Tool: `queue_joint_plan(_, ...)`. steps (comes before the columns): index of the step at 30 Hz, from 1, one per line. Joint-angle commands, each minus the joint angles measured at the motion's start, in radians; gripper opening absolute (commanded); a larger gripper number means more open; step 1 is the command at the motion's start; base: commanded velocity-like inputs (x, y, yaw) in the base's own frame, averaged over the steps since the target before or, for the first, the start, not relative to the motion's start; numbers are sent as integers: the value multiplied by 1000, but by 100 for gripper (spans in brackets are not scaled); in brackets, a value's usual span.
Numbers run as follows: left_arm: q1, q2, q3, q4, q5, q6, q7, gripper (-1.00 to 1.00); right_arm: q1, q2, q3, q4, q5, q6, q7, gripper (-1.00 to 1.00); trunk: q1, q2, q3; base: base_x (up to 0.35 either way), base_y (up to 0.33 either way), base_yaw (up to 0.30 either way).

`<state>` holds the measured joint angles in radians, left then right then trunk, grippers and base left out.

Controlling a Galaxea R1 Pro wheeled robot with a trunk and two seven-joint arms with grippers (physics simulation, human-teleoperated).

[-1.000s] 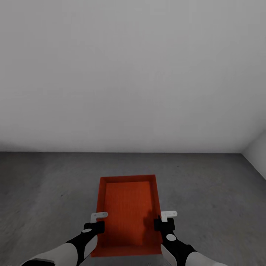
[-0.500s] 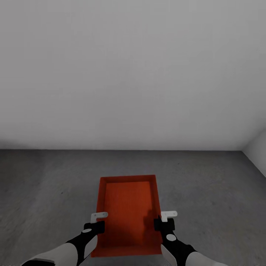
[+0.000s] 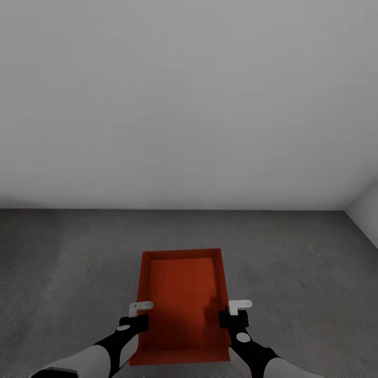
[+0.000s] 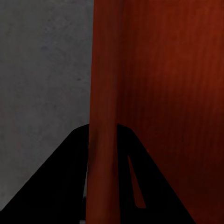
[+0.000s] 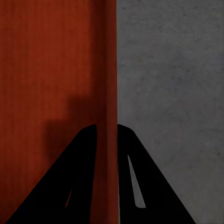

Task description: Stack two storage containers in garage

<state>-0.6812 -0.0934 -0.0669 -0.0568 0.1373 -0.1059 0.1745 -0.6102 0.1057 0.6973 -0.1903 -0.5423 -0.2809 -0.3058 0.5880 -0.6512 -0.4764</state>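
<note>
Gripping ribbed orange container walls, both tools, over concrete.

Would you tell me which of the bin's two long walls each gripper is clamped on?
The left gripper straddles the bin's left long wall, the right gripper its right one; each wrist view shows a rim between dark fingers.

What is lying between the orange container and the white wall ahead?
Only bare grey concrete floor lies between the container and the white wall, in the head view.
</note>
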Motion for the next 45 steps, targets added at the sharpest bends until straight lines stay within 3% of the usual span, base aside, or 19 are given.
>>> queue_joint_plan(1,-1,0,16,-66,3,-5,28,-100,0,0,30,80,-36,-11,-8,-100,0,-1,-3,0,0,0)
queue_joint_plan(31,-1,-2,14,-67,2,-5,28,-100,0,-1,29,79,-35,-11,-9,-100,0,-1,-50,0,0,0)
queue_joint_plan(45,-1,-2,16,-67,2,-3,30,-100,0,-1,28,78,-36,-11,-10,-100,54,-99,-96,0,0,0)
